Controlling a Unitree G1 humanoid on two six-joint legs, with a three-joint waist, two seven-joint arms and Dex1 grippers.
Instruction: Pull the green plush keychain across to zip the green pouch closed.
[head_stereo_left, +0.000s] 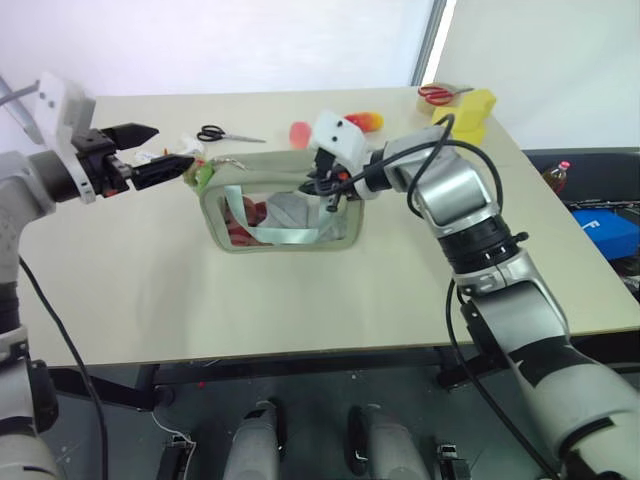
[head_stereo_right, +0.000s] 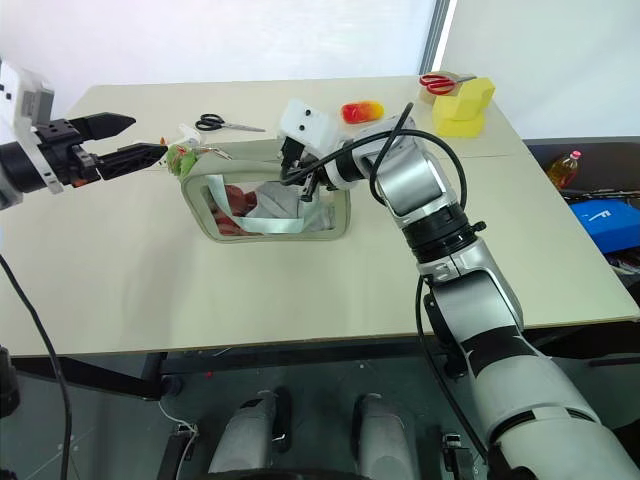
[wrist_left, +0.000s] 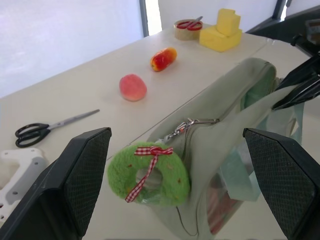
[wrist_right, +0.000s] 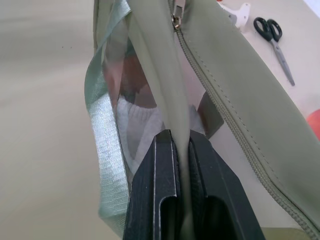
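Note:
The green pouch (head_stereo_left: 285, 215) stands upright on the table, its clear window facing me with red and grey contents inside and a pale teal strap across its front. My right gripper (wrist_right: 180, 145) is shut on the fabric of the pouch's top edge near its right end. The green plush keychain (wrist_left: 148, 175), a fuzzy lime ring with a red checked bow, hangs from the zipper pull (wrist_left: 187, 122) at the pouch's left end. My left gripper (head_stereo_left: 165, 150) is open and level, and the keychain (head_stereo_left: 200, 172) sits just past its lower fingertip, between the fingers (wrist_left: 75, 170) but not gripped.
Black scissors (head_stereo_left: 225, 134), a pink lump (head_stereo_left: 300, 131) and a red-and-yellow plush toy (head_stereo_left: 363, 122) lie behind the pouch. Yellow blocks (head_stereo_left: 470, 110) and a tape roll with red scissors (head_stereo_left: 440, 95) sit at the far right corner. A small white object (wrist_left: 20, 165) lies by the left gripper.

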